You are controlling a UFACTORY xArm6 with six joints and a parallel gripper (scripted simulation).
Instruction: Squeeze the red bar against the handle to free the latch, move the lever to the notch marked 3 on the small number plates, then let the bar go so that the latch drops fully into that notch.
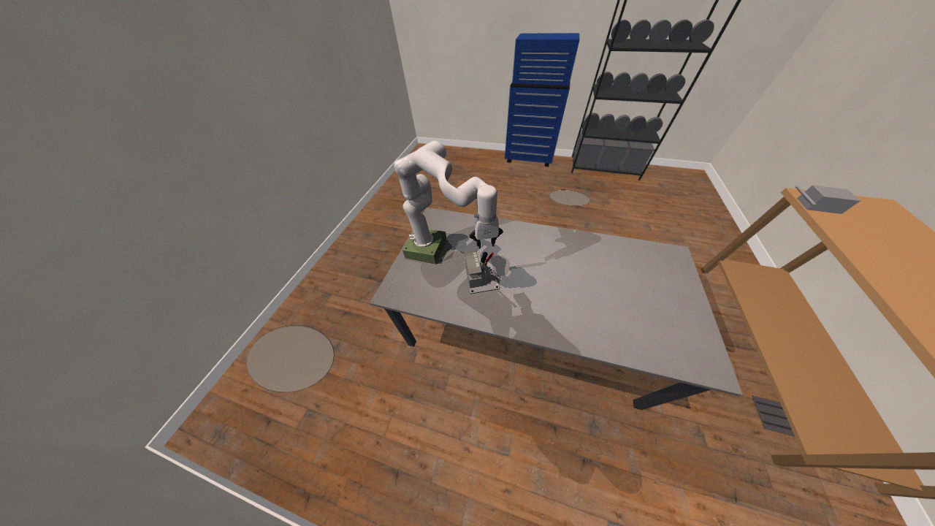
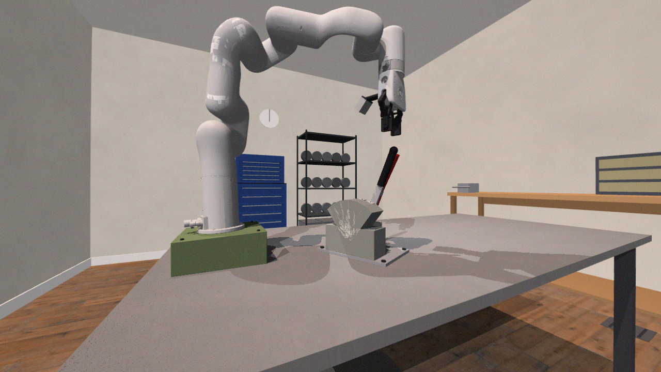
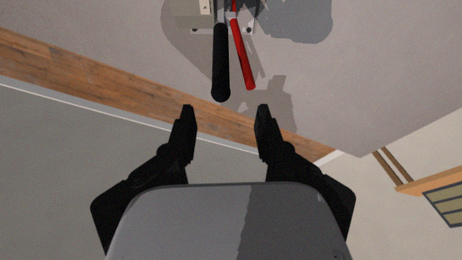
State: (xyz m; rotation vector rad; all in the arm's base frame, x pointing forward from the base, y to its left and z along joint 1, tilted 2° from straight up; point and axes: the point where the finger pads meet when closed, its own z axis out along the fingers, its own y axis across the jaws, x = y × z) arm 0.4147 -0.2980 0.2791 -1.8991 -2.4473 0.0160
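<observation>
Leftmost on the matte grey table sits the arm's boxy olive-green base, and from it the smooth white arm rises in rounded segments and arches over toward the lever unit. Right of that base, near it but apart, stands the lever unit: a pale grey block on a thin bolted plate, topped by a fan-shaped sector with fine light scratches. From the sector's right edge the lever tilts up and to the right, ending in a black, round-tipped cylindrical handle. Just beside the handle runs the slimmer glossy red bar, parted from it by a narrowing gap. Above the handle's tip hangs the black gripper, pointing down, clear of both handle and bar. Its jaws stand partly apart with nothing between them, the two angular fingers straddling empty air.
</observation>
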